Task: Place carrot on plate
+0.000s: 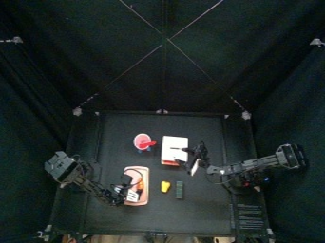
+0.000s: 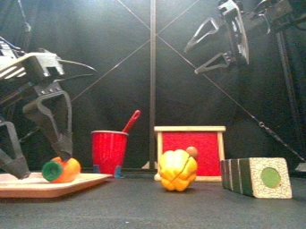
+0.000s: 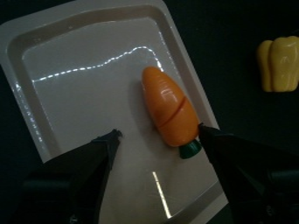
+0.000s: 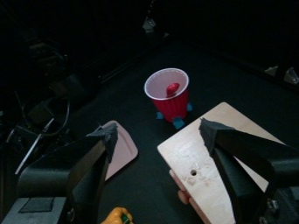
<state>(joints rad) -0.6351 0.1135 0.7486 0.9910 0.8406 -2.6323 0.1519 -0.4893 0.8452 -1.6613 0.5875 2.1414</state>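
The carrot (image 3: 170,107) lies on the plate (image 3: 70,79) at the table's near left. My left gripper (image 3: 158,144) hangs spread wide above it, holding nothing. My right gripper (image 4: 158,140) hangs high on the right, open and empty.

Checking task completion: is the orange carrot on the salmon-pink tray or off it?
On it. The orange carrot lies flat inside the salmon-pink tray, and the open left gripper straddles it without gripping.

Black curtains (image 1: 51,66) enclose a small black table (image 1: 121,128); thin crossing lines (image 1: 162,38) span overhead.
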